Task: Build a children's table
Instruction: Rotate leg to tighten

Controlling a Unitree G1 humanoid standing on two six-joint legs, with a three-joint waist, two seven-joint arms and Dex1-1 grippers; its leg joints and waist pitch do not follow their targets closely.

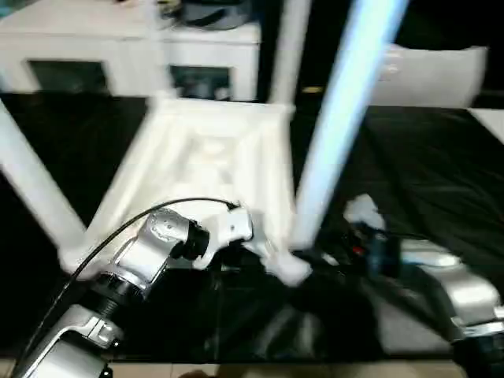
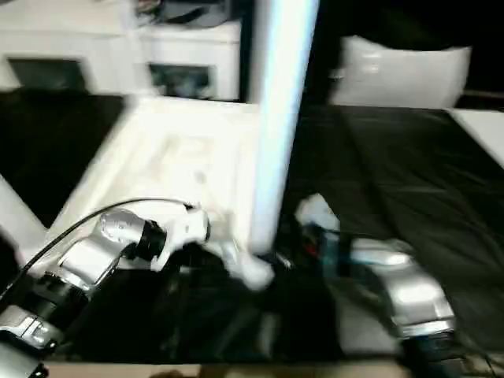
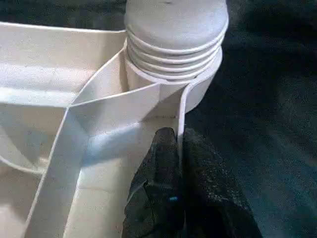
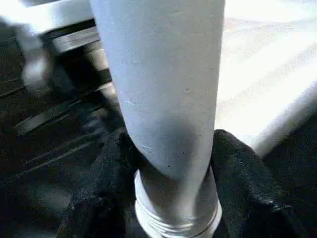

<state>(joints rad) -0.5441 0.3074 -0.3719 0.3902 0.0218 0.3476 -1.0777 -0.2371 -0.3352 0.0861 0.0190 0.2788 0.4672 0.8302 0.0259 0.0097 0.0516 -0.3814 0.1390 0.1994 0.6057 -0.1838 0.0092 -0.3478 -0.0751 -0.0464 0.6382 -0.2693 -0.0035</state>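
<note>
The left gripper [image 3: 179, 163] is clamped on the tabletop [image 1: 206, 169] rim at 6 o'clock, and the right gripper [image 4: 168, 163] is clamped around the upright leg [image 1: 340, 118].

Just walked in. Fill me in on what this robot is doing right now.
It is assembling a children's table. The white tabletop lies upside down on a dark surface. The left gripper is shut on the tabletop's rim beside a corner socket, where a threaded leg stands. The right gripper has its fingers around that leg near its base.
</note>
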